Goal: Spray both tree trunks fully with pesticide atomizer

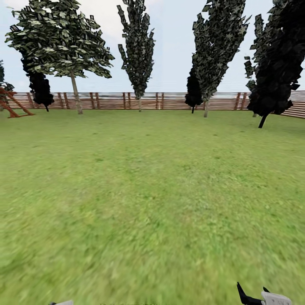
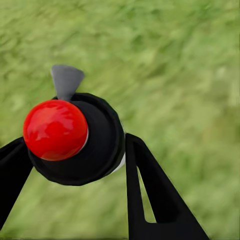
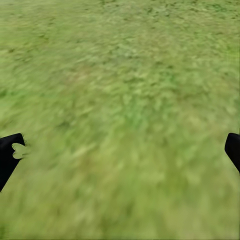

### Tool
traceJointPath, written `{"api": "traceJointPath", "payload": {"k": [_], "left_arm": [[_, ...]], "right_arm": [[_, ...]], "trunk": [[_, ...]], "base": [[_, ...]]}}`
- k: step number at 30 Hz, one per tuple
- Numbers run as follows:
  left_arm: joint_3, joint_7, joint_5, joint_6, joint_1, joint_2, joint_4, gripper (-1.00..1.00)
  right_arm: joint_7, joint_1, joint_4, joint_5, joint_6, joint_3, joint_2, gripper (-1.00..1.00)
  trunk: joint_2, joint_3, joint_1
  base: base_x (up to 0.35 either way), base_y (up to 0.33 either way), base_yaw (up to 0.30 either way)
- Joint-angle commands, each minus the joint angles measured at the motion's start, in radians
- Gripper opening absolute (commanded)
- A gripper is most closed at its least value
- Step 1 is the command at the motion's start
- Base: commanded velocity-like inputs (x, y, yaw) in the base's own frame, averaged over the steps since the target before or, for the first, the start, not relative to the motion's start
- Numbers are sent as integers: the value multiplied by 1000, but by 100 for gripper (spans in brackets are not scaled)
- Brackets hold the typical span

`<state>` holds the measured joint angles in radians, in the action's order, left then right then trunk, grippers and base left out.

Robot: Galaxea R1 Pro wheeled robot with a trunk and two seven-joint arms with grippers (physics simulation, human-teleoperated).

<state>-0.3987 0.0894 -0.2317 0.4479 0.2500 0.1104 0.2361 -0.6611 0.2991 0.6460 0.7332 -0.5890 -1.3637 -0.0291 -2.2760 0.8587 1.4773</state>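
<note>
Two hands over lawn (image 1: 152,203): left hand (image 2: 75,160) clamps the atomizer (image 2: 75,137), right hand (image 3: 120,155) spread apart.

The right hand (image 1: 254,296) is cut off by the head view's lower edge — the lawn (image 1: 152,203) around it is rendered blurred.

Red-capped black atomizer (image 2: 75,140) apparently clamped in left claw (image 2: 75,165), above grass (image 2: 190,75).

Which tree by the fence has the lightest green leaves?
The broad tree at the far left of the head view. Its wide canopy is pale green on a thin grey trunk; the other trees are narrower and much darker, some almost black.
</note>
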Motion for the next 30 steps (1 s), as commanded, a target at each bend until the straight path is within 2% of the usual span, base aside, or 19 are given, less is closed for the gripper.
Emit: {"api": "traceJointPath", "payload": {"k": [1, 21, 30], "left_arm": [[0, 0, 0, 0, 0, 0, 0, -100], [-1, 0, 1, 0, 0, 1, 0, -100], [-2, 1, 2, 0, 0, 2, -1, -100]], "right_arm": [[0, 0, 0, 0, 0, 0, 0, 100], [0, 0, 1, 1, 0, 0, 0, 100], [0, 0, 1, 1, 0, 0, 1, 100]], "trunk": [[0, 1, 0], [0, 27, 0], [0, 39, 0]], "base": [[0, 0, 170], [2, 0, 170], [263, 89, 170]]}}
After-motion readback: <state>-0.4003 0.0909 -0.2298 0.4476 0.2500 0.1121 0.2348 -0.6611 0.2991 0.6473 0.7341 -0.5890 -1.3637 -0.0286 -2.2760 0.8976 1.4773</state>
